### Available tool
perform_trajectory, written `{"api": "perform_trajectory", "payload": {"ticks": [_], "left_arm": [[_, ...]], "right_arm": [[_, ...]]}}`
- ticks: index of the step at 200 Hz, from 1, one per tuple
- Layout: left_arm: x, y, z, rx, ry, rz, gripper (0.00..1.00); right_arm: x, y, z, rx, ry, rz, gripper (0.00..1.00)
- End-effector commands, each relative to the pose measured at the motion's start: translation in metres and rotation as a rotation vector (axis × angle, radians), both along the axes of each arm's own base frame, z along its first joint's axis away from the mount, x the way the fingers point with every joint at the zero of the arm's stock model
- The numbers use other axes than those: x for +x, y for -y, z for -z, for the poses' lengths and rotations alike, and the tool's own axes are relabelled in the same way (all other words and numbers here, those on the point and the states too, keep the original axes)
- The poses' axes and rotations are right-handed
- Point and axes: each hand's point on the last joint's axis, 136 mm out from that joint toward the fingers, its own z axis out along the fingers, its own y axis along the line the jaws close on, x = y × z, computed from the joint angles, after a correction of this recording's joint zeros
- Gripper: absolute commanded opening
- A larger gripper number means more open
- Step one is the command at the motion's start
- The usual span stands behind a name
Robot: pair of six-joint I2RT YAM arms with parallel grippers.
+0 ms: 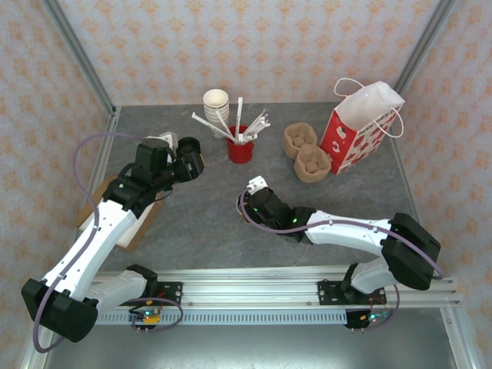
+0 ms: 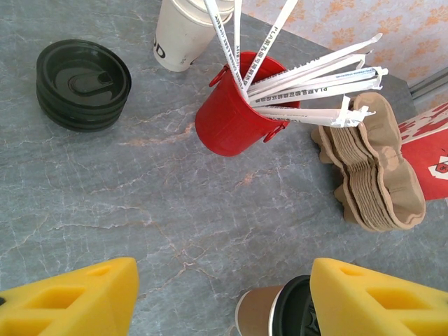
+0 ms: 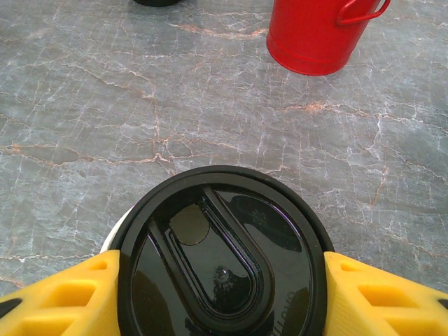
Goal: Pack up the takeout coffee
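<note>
Right hand [image 3: 220, 269] clamped the takeout coffee [image 3: 213, 231], one finger tight on each side of its top, near the middle of the desk [image 3: 84, 105]. Left hand [image 2: 220, 280] spread wide, coffee well away from its fingers.

In the right wrist view the lid of the takeout coffee [image 3: 222, 259] runs off the edge at 6 o'clock and hides nearly all the cup; the red bucket [image 3: 315, 35] is cropped at 1 o'clock.
</note>
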Motion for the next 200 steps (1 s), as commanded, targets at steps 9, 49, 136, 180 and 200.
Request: {"api": "perform_trajectory", "payload": {"ticks": [9, 49, 136, 180, 200], "left_arm": [[0.001, 0.004, 0.0, 0.012, 0.001, 0.03, 0.67], [0.001, 0.004, 0.002, 0.014, -0.003, 0.035, 0.67], [-0.001, 0.004, 0.008, 0.024, -0.014, 0.04, 0.67], [-0.002, 0.004, 0.013, 0.026, -0.022, 0.045, 0.67], [-0.003, 0.004, 0.013, 0.029, -0.023, 0.046, 0.67]], "right_arm": [[-0.001, -0.003, -0.016, 0.035, 0.004, 0.004, 0.59], [-0.001, -0.005, -0.013, 0.036, -0.004, 0.003, 0.59], [-0.001, -0.011, -0.008, 0.048, -0.03, 0.003, 0.59], [-0.002, -0.009, 0.002, 0.025, -0.052, 0.004, 0.6], [-0.003, -0.005, 0.011, 0.0, -0.063, 0.014, 0.59]]}}
